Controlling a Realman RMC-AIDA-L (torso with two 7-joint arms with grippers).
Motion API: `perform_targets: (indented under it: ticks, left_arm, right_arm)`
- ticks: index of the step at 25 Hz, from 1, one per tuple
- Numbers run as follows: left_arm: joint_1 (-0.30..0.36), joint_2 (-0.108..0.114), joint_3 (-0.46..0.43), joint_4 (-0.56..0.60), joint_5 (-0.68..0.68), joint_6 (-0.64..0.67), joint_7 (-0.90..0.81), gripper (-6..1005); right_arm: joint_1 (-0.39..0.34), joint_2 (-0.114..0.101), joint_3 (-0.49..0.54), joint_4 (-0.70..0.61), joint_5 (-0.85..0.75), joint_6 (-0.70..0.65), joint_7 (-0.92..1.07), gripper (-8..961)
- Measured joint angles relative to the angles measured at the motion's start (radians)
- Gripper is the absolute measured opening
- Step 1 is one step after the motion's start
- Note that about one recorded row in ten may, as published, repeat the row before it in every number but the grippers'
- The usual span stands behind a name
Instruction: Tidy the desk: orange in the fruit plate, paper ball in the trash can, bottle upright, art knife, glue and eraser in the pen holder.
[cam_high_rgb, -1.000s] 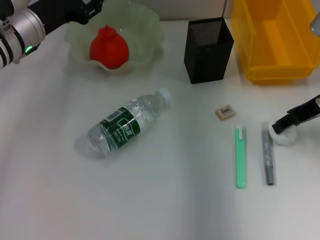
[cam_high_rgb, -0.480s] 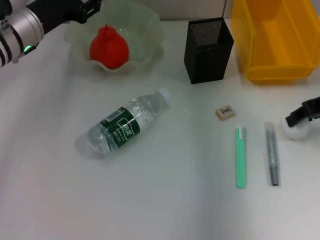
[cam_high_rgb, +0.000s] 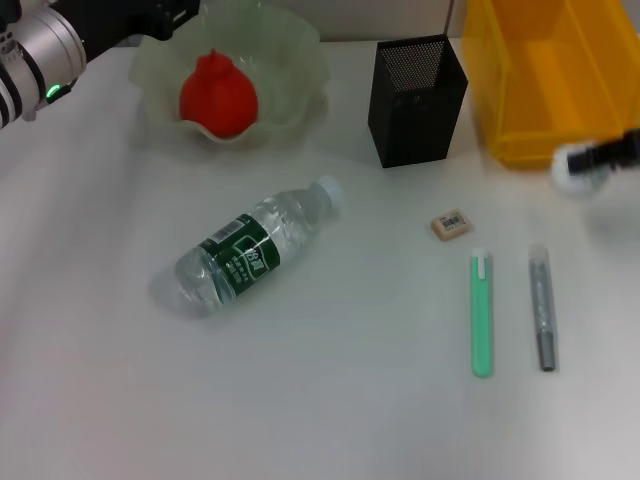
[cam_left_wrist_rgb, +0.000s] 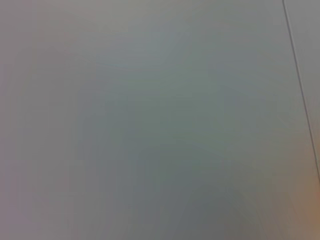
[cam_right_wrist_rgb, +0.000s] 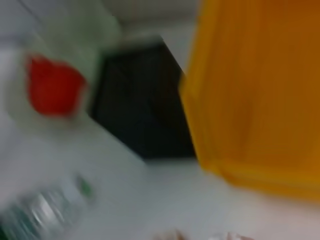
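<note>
Carrying the paper ball (cam_high_rgb: 572, 168) clamped in the right hand (cam_high_rgb: 588, 160), just short of the trash can (cam_high_rgb: 560, 70): clear its near wall before releasing above the interior.

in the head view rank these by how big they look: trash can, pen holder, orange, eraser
Largest to smallest in the head view:
1. trash can, though cut off by the frame edge
2. pen holder
3. orange
4. eraser
All stand at a similar distance, so the order is fairly safe.
</note>
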Motion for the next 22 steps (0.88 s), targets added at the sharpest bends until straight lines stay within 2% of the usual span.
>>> perform_targets:
  ticks: [6, 11, 13, 19, 22]
  left_arm:
    - [0.022, 0.002, 0.04, 0.034, 0.005, -0.001, -0.09, 624]
    - [0.062, 0.001, 0.1, 0.081, 0.001, 0.006, -0.185, 624]
    - [0.079, 0.001, 0.146, 0.099, 0.002, 0.009, -0.218, 624]
    - [0.16, -0.003, 0.33, 0.218, 0.001, 0.014, -0.362, 625]
    - [0.179, -0.002, 0.362, 0.248, 0.001, 0.028, -0.397, 625]
  right_arm:
    - [-0.062, 0.025, 0.017, 0.0, 0.266, 0.221, -0.207, 383]
    - [-0.046, 0.084, 0.011, 0.015, 0.342, 0.474, -0.431, 380]
    - [-0.025, 0.101, -0.004, 0.05, 0.376, 0.567, -0.528, 379]
    - [0.089, 0.091, -0.034, 0.231, 0.384, 0.771, -0.569, 378]
    - [0.11, 0.096, -0.063, 0.259, 0.379, 0.847, -0.577, 377]
